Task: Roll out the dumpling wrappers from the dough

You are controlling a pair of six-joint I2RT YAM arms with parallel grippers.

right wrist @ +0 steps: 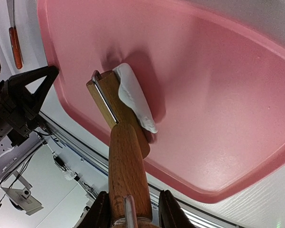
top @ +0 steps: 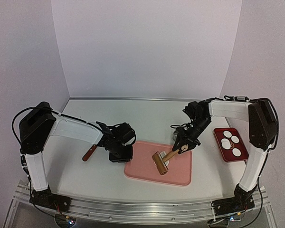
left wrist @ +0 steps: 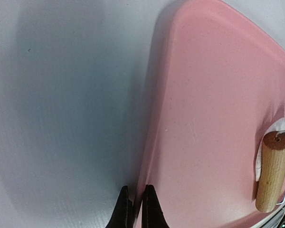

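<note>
On the pink board (top: 141,170), the dough (right wrist: 133,97) is sitting squashed under the roller (top: 159,163), straight ahead of the right end effector (right wrist: 130,213), which is clamping the wooden handle (right wrist: 128,166). Meanwhile the left end effector (left wrist: 137,209) is pinched on the board's left edge, farther off.

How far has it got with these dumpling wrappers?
Done: four round wrappers lie in the red tray. In hand: the right gripper holds the roller by its handle, pressing the dough on the pink board. Left: flattening that dough and cutting more discs; the left gripper is holding the board's edge.
</note>
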